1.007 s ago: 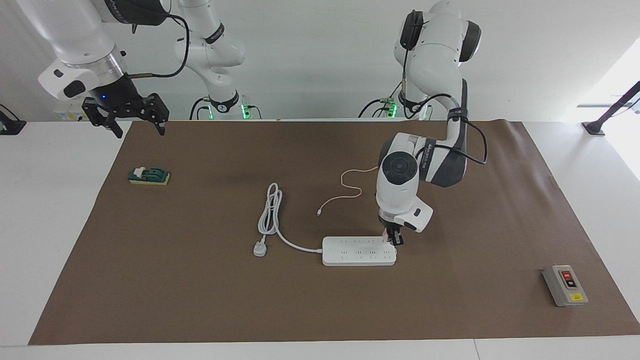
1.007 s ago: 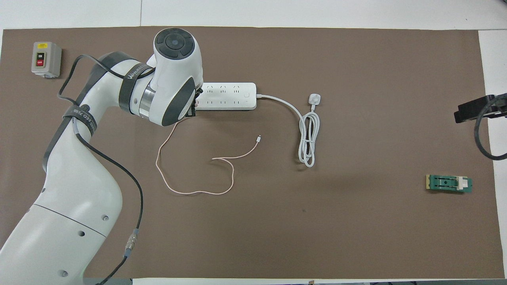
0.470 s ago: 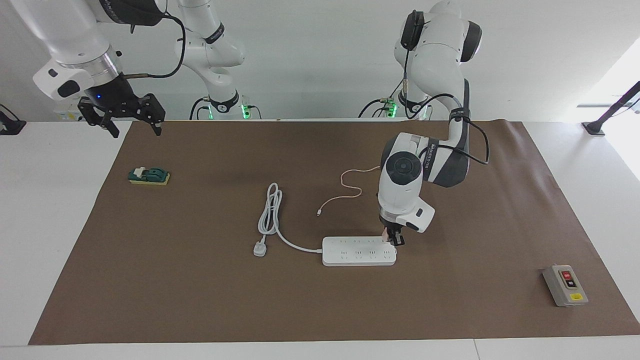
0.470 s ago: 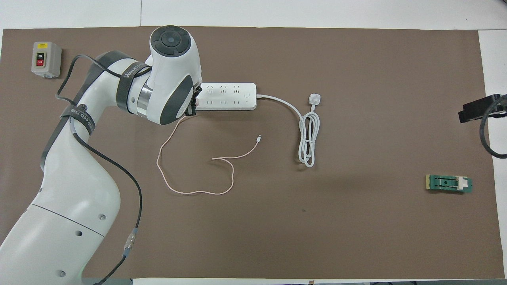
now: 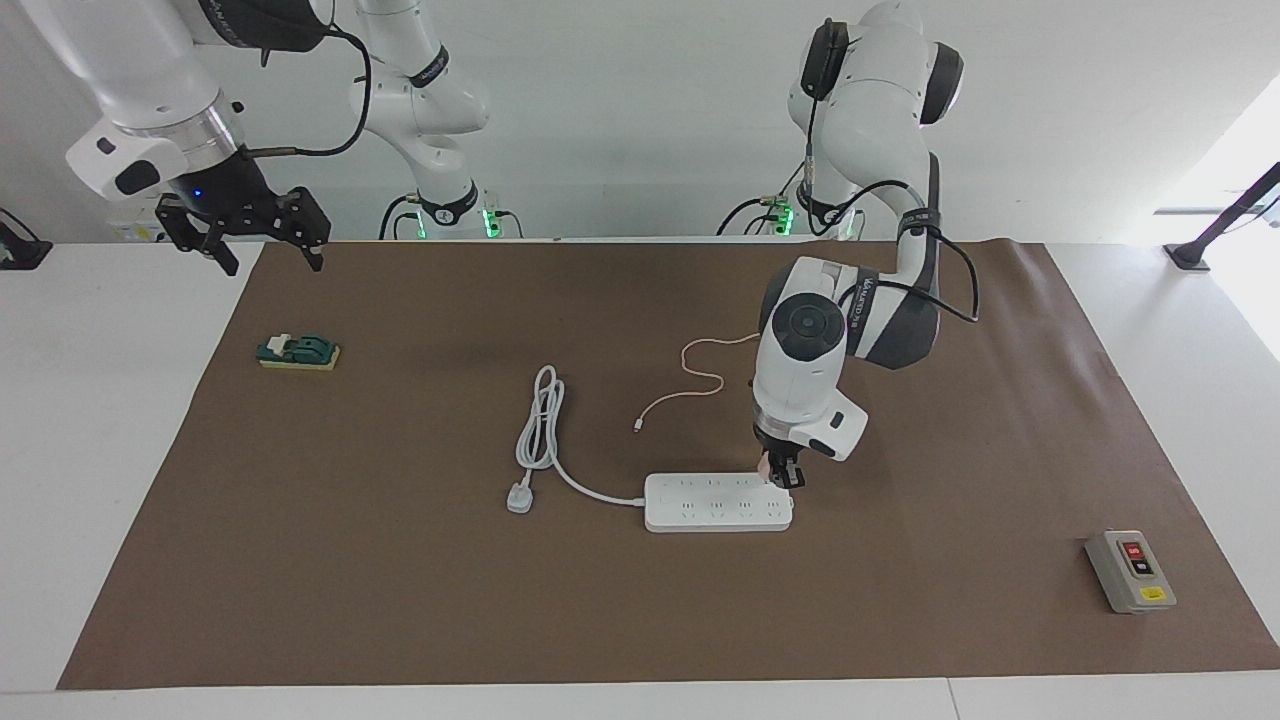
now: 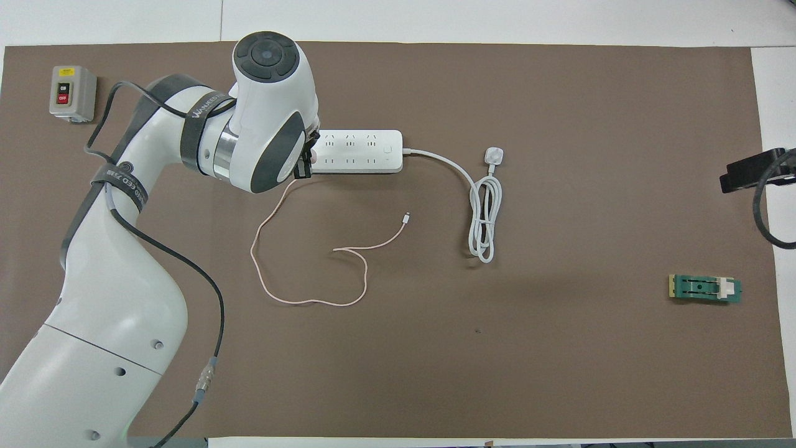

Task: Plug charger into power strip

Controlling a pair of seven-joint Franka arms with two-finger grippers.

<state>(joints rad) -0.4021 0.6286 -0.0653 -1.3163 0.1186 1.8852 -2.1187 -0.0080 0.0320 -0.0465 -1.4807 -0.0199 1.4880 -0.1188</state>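
**Lifting off the strip's end socket with the charger in the grip**

Holding the charger [image 5: 765,464], the left tool [image 5: 781,473] is clamped shut on the small pink cube directly over the end of the power strip [image 5: 717,502] toward the left arm's end of the worktop [image 5: 400,560]. Over the last second the wrist has drawn slightly upward and tipped, so the cube now sits at the strip's top edge rather than pressed low against it. The pink cable [image 6: 292,274] trails loosely across the brown mat toward the robots. I judge the plug not yet seated; the prongs likely need re-aligning before pushing down again. The right tool [image 5: 262,243], jaws spread and empty, waits above the mat's corner at its own end, having pulled back a little.
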